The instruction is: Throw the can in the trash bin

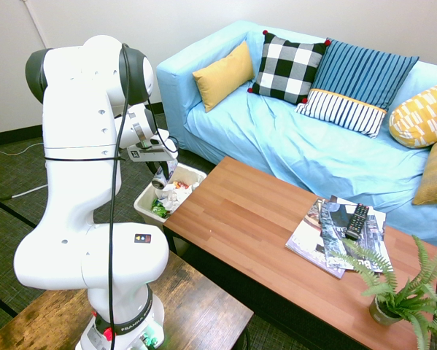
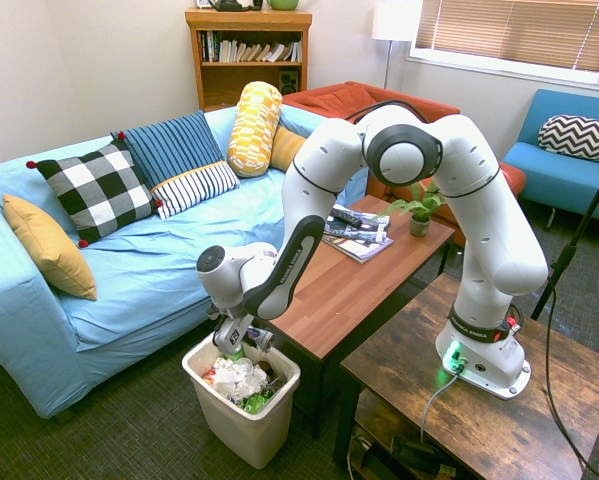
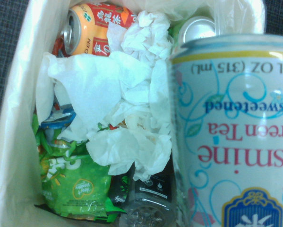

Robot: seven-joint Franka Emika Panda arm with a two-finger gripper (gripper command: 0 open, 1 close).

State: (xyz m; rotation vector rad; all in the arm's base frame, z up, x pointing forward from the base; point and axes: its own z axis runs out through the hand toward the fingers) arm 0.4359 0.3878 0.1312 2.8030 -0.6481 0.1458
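Here, above the bin, is my claw [image 2: 237, 332], a two-finger piece on a white arm, clenched on one pale cylindrical drink can with blue scrollwork, a yellow band and pink jasmine green tea lettering [image 3: 235, 137]. Item: the can, in my grip over the opening of one white rectangular plastic trash bin with a pale liner [image 2: 251, 428], its print upside down in the wrist view. Contents of the bin: crumpled white paper [image 3: 132, 109], heaped in the middle; one orange-and-red drink can with Asian characters [image 3: 96, 28]; one green glossy snack bag [image 3: 75, 184]; one clear plastic bottle with a black label [image 3: 150, 198]; one silver can end [image 3: 198, 28], partly hidden. Beside the bin: one long reddish-brown wooden coffee table [image 1: 240, 211], bearing printed magazines [image 1: 335, 233], a black remote control [image 1: 357, 221] on top of them, and a green fern in a small pot [image 1: 386, 310]. Behind these: one light-blue covered sofa [image 1: 276, 138], with one black-and-white checked cushion with red corner tassels [image 1: 287, 68] and one plain mustard-yellow cushion [image 1: 224, 75] among its cushions.
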